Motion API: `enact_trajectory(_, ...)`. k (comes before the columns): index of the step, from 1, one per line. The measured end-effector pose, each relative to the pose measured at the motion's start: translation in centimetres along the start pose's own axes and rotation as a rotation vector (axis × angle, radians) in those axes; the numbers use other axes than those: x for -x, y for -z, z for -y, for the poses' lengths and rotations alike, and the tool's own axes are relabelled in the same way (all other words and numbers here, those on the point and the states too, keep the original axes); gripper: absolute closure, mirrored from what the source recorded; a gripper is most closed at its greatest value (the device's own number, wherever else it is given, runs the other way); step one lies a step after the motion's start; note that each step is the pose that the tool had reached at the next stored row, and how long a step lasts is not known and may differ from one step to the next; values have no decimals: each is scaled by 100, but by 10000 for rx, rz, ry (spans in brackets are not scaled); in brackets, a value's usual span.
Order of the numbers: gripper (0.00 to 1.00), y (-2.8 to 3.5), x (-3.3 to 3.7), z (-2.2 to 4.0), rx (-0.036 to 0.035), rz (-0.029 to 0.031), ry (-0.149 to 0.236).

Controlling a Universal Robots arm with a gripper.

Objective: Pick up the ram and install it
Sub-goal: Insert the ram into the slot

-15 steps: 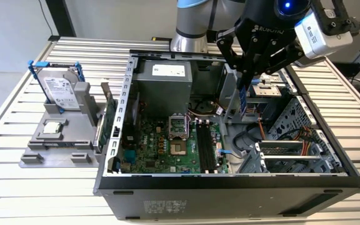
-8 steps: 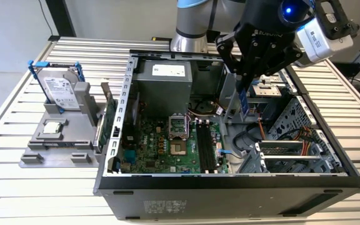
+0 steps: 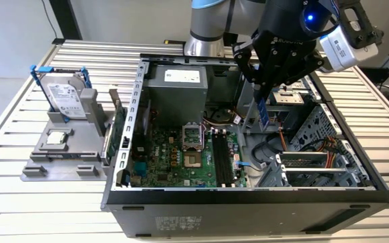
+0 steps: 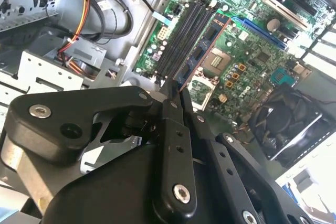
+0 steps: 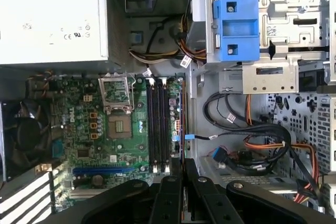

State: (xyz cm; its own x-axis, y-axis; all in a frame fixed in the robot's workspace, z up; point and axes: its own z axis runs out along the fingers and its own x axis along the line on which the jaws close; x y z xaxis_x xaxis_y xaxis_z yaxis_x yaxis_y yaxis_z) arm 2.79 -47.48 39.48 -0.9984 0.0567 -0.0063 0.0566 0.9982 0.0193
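Exterior view: pincer (image 3: pixel 261 95) clamped on ram (image 3: pixel 264 114), stick upright over open case (image 3: pixel 248 215), near memory slots (image 3: pixel 223 157); install step likely underway, edge needs lining with slot.

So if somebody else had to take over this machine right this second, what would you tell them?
Hand: shut on the ram, gripping its top end, so the stick hangs upright.
Where: inside the open top of the computer case, above the motherboard. It is near the black memory slots but not touching them.
Done: the ram has been picked up.
Left: the ram is not seated in any slot, and the slots look empty.
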Motion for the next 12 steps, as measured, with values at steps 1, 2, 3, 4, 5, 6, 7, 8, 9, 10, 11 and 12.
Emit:
enact_trajectory(1,100,0,0,0,0,1,0)
enact_trajectory(2,100,-1,0,0,1,1,1)
enact_trajectory(3,100,-1,0,0,1,1,0)
enact_trajectory(4,100,-1,0,0,1,1,1)
enact_trajectory(5,100,-1,0,0,2,1,1)
enact_trajectory(6,100,-1,0,0,1,1,1)
enact_trajectory(7,100,-1,0,0,1,0,1)
enact_trajectory(8,100,-1,0,0,1,1,1)
enact_trajectory(9,100,-1,0,0,1,1,1)
enact_trajectory(10,100,-1,0,0,1,0,1)
enact_trajectory(11,100,-1,0,0,1,1,1)
enact_trajectory(12,100,-3,0,0,1,1,2)
